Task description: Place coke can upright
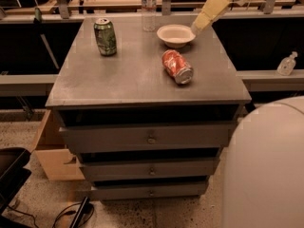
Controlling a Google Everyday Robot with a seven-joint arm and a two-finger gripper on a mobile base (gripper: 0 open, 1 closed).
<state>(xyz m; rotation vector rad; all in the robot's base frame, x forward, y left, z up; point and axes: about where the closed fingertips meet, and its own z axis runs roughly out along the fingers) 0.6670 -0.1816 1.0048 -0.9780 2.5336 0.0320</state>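
Note:
The coke can is red-orange with white markings and lies on its side on the grey cabinet top, right of centre, its silver end facing the front right. My gripper reaches in from the top right, above the back right of the cabinet. Its tip hangs next to the right rim of the white bowl, behind and above the coke can and well clear of it.
A green can stands upright at the back left. A white bowl and a clear water bottle stand at the back. The cabinet has drawers below. My white body fills the lower right. A small bottle sits on the right ledge.

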